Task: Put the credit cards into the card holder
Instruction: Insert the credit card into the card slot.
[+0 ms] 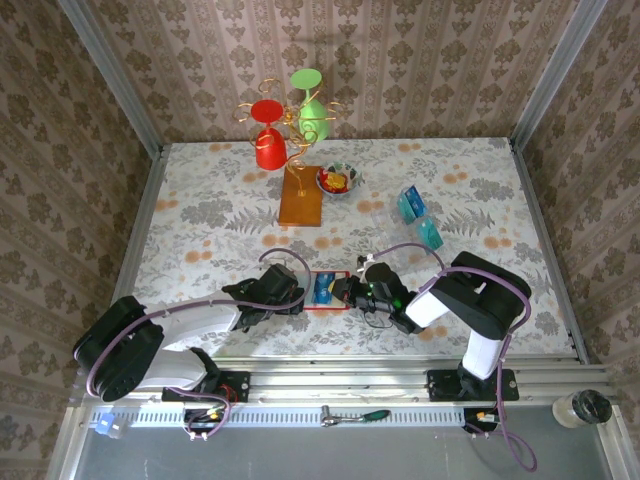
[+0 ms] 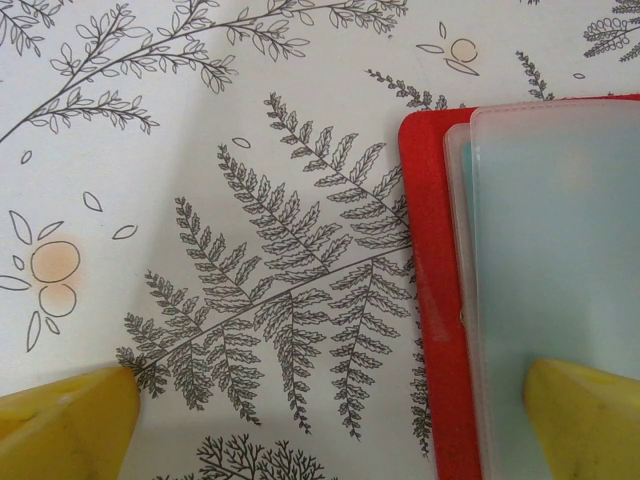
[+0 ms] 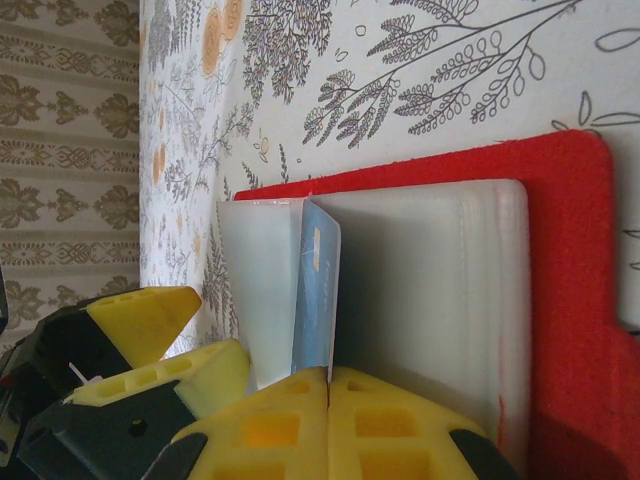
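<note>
Now left arm (image 1: pixel 190 320), right arm (image 1: pixel 470 295) low, flanking card holder (image 2: pixel 425 300); left jaws wide, right jaws pressed together.

- Holder (image 1: pixel 322 291) on table (image 1: pixel 200 215), between left gripper (image 1: pixel 298 289) and right gripper (image 1: pixel 346 290).
- One card (image 3: pixel 318 290) inside holder.
- Two loose cards (image 1: pixel 411 203) behind, to right.
- Bowl (image 1: pixel 338 180) just right of stand (image 1: pixel 300 196), at rear.

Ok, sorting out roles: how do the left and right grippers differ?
The left gripper is open; the right gripper is shut. Left straddles the card holder edge, one finger over its clear sleeve; right's tips meet a blue card in that sleeve. Both sit at the open holder.
</note>
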Motion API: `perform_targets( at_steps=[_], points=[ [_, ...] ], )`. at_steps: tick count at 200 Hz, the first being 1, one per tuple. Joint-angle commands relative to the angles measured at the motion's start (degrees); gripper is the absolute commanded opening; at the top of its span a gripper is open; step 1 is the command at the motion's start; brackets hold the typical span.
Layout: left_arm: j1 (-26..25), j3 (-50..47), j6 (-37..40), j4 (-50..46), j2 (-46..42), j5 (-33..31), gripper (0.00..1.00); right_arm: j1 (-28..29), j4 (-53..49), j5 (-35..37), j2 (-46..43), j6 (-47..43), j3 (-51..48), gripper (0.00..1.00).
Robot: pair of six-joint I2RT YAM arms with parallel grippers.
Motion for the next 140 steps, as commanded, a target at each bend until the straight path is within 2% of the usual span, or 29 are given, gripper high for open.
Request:
perform_targets(
  at_steps=[1,140],
  points=[
    [-0.3,0.3,-0.6,-2.1,0.5,-0.8,1.00,0.6,-1.8,-0.8,0.7,0.1,-1.3,0.00],
    [-0.5,0.3,-0.7,-2.5,0.2,-0.9,1.00,1.1,-2.4,-2.2,1.8,0.3,-1.1,0.00]
  ],
)
